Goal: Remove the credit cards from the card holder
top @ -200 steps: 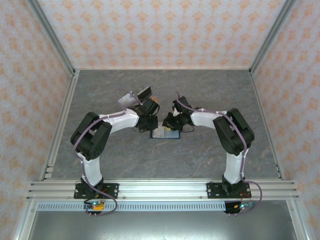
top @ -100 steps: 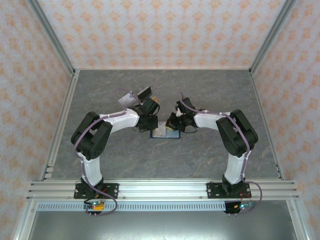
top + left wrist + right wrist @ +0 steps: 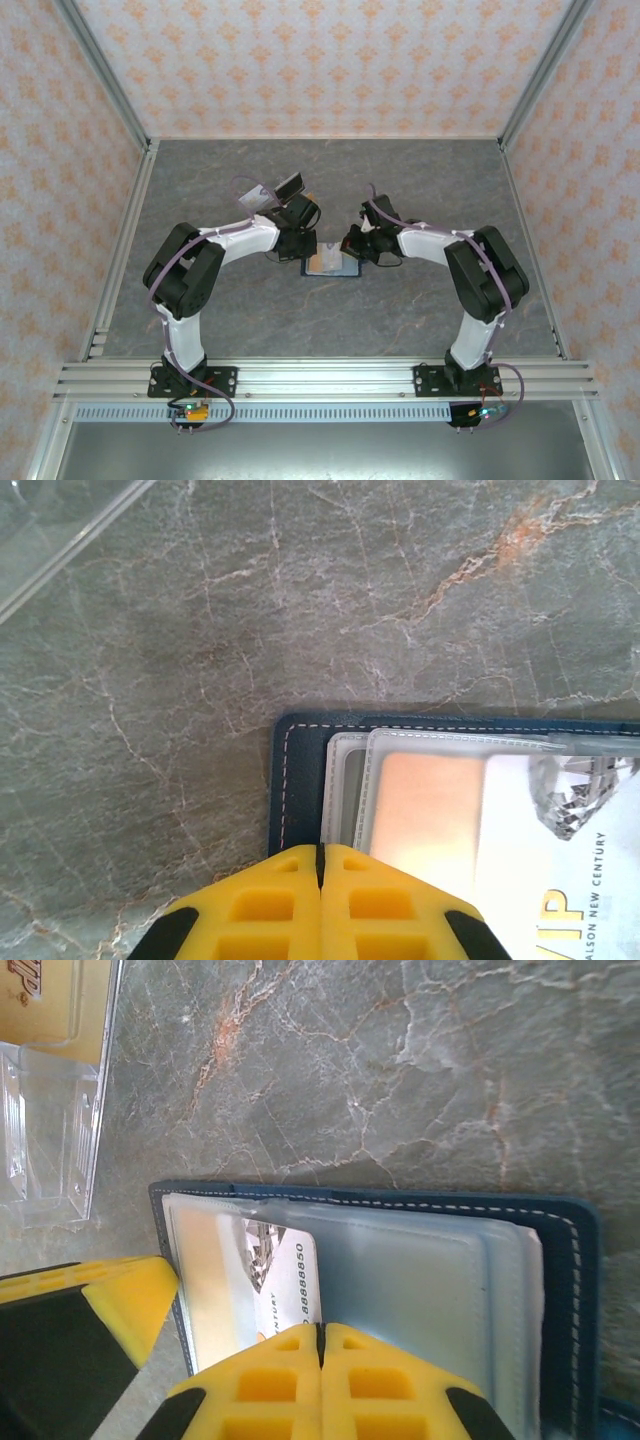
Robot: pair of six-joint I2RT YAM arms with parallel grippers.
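Observation:
The card holder (image 3: 347, 269) lies open and flat on the table between my two grippers. It is navy (image 3: 302, 780) with clear inner pockets (image 3: 420, 1280). One of the credit cards (image 3: 285, 1275) sits in the left pocket, peach at one end (image 3: 425, 810) and white with printed digits at the other. My left gripper (image 3: 321, 852) is shut, its tips over the wallet's outer edge. My right gripper (image 3: 321, 1330) is shut too, its tips down at the card's inner edge. I cannot tell whether it pinches the card. One left finger (image 3: 110, 1300) shows beside the wallet.
A clear acrylic tiered stand (image 3: 50, 1130) stands just beyond the wallet's left end, with a yellow card (image 3: 55, 1000) in it; its edge (image 3: 60, 540) also shows near my left gripper. Grey marble tabletop (image 3: 330, 170) spreads all round, bounded by patterned walls.
My right gripper has shut, and the right arm has swung a little to the right along the wallet. The left arm has held still on the wallet's left edge.

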